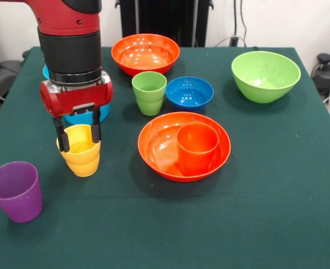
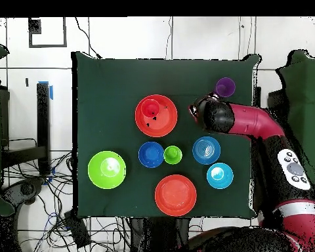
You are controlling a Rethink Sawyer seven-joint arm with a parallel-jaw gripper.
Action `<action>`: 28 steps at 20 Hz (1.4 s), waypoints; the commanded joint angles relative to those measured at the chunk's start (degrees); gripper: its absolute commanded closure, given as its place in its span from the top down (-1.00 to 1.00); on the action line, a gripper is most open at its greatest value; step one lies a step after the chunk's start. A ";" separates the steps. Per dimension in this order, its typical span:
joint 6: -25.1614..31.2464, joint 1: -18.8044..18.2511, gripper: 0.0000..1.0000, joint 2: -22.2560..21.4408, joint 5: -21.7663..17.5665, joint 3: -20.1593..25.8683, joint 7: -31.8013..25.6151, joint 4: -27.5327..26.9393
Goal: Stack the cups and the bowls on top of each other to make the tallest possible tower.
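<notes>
Your gripper [image 1: 78, 134] has its jaws fully open across the rim of the yellow cup [image 1: 81, 150]: one black finger [image 1: 60, 136] is at the rim's edge on the pic's left, the other sits by the rim's right edge, tips at about rim height. They're not pinching the wall yet. Cup stands upright on the green cloth [image 1: 266, 185]. Just behind it in front view, a light blue bowl [image 1: 92, 116] peeks out under the wrist; overhead view shows two light blue bowls [image 2: 206, 149] [image 2: 220, 175] side by side. Purple cup [image 1: 16, 190] stands upright, near the yellow one, toward the front left corner, apart from it. Toward mid table you've got an orange bowl [image 1: 159, 147] w/ the orange cup [image 1: 197, 147] upright inside, off-centre to the right. Behind that: green cup [image 1: 149, 92] just beside the dark blue bowl [image 1: 189, 92], not touching. 2nd orange bowl [image 1: 145, 53] at the far edge, lime bowl [image 1: 265, 75] far right, well apart from the rest.
</notes>
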 commanded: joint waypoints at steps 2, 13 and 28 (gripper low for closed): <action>-2.52 3.40 1.00 2.26 -5.47 -2.58 3.83 -3.21; 0.72 3.58 1.00 2.85 -5.27 -3.55 2.43 -5.43; 1.23 1.44 1.00 2.87 -4.44 -0.08 -2.40 -2.02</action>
